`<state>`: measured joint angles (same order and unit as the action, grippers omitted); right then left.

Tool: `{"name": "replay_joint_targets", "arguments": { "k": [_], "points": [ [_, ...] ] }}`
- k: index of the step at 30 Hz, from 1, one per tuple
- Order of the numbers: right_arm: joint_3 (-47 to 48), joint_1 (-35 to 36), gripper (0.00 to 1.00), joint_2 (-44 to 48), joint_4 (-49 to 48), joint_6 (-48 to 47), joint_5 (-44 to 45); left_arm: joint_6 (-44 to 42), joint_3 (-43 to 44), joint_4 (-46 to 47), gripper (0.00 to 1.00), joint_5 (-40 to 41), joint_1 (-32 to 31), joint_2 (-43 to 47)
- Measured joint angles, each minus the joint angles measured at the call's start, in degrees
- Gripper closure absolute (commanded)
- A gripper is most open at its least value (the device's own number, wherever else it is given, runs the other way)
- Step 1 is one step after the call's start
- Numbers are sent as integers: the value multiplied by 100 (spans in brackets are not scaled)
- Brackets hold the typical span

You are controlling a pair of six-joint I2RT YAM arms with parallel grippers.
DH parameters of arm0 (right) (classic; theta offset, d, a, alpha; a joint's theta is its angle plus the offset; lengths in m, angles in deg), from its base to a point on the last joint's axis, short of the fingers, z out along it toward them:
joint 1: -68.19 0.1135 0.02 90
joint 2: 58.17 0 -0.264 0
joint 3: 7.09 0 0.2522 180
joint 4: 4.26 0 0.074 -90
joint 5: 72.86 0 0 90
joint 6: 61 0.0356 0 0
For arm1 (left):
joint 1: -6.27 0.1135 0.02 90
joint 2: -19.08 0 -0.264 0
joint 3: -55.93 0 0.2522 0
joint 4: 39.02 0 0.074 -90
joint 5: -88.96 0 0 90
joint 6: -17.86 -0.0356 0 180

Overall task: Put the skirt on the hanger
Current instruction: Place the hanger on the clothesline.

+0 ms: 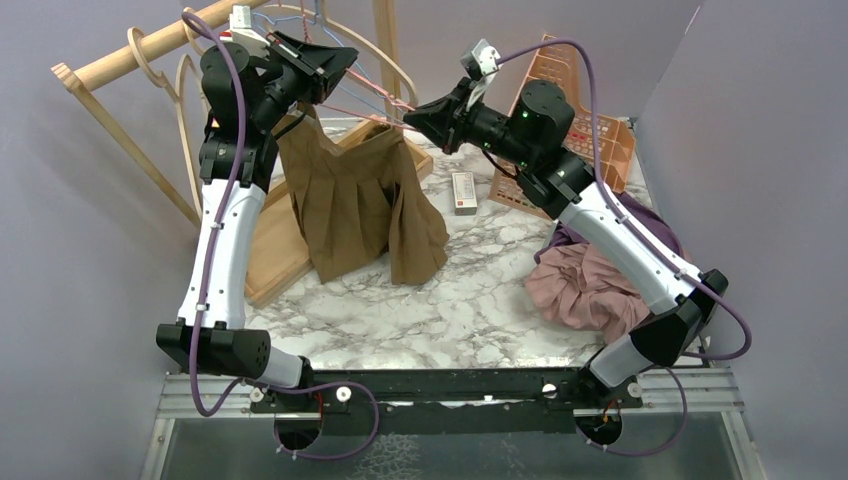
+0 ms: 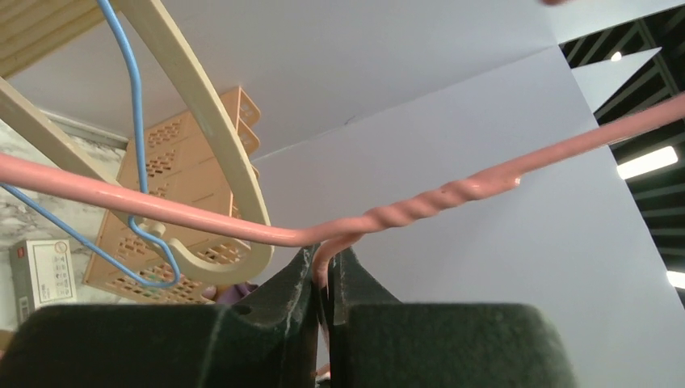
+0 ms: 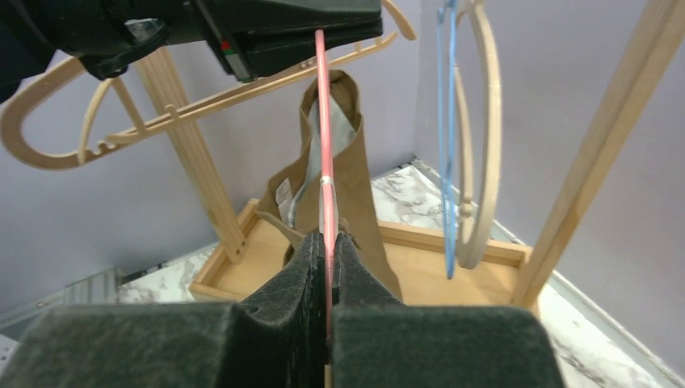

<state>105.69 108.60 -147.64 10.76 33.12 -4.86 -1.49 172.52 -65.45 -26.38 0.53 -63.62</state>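
As both arms reach toward the far left of the white marble table [image 1: 450,300], the thin pink wire hanger [image 2: 242,232] is strung between them. The left gripper [image 2: 324,271] is clamped on the wire just under the twisted neck, jaws all but touching. The right gripper [image 3: 327,246] is pinched narrow on the same wire farther along, toward its right end.

So the hanger's long axis runs left to right, one gripper straight to the other, and the right wrist view looks right down that wire to the left gripper's black body.

And the brown pleated skirt [image 1: 350,195]? It hangs below that line, between the two grippers. The waistband is up at the wire, and the hem hangs free above the table and the light wooden base tray [image 1: 275,250] of the rack. Its right waist corner sits just beside the right gripper, so that arm looks the nearer one for any tidying of the cloth.

Whether the waistband is properly over the wire or only caught on it, I can't tell. My read is that the skirt's mostly on. The next move hinges on holding that axis level so the cloth doesn't slide toward the low end.
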Motion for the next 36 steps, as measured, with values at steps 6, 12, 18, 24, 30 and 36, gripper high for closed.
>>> {"name": "replay_joint_targets", "arguments": {
  "k": [6, 12, 18, 24, 30, 36],
  "points": [
    [-516, 256, 99, 87, -715, 190, 275, -31, -59, 57, 71, 105, 15, 31],
    [-737, 533, 99, 87, -1287, 243, 824, -61, -116, 140, 63, 321, 28, 109],
    [-769, 656, 99, 87, -1757, 404, 1231, -133, -118, 212, 59, 468, 26, 208],
    [-769, 704, 99, -17, -2131, 588, 1478, -175, -238, 289, 56, 564, 24, 297],
    [-769, 807, 99, -308, -2680, 629, 1808, -275, -304, 291, 54, 686, 26, 299],
    [-708, 905, 99, -588, -3145, 540, 2114, -350, -365, 304, 54, 721, 26, 299]
  ]
}}
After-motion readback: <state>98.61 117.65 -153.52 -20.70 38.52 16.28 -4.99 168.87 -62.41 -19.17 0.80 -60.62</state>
